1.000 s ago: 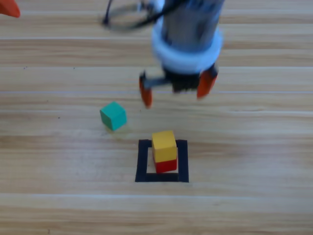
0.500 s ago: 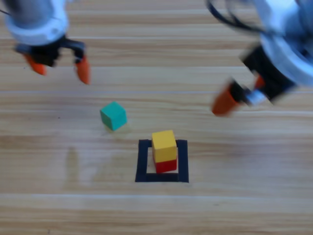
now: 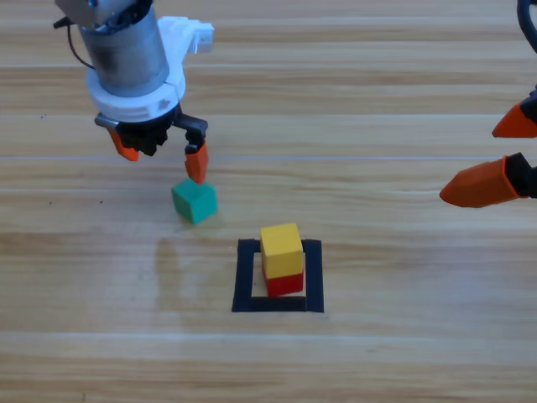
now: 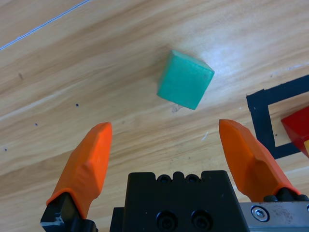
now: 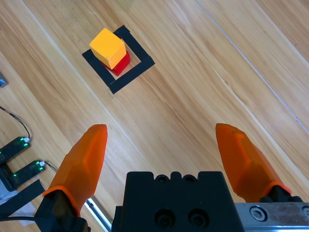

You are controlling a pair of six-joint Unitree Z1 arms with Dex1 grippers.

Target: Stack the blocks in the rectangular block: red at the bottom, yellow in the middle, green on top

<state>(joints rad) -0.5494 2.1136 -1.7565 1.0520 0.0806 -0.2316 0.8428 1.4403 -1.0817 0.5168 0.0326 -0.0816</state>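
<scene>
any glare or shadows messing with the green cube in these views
High view: green cube evenly lit, soft shadow on the table below it, left gripper overhead. Left wrist view: bright glare patch on the wood right of the cube, edges crisp.

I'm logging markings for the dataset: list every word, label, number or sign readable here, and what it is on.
None can be read.
The green cube, yellow cube and red cube have plain faces.
The black tape square and the table carry no writing.
The left claw and right claw show no label.
</scene>
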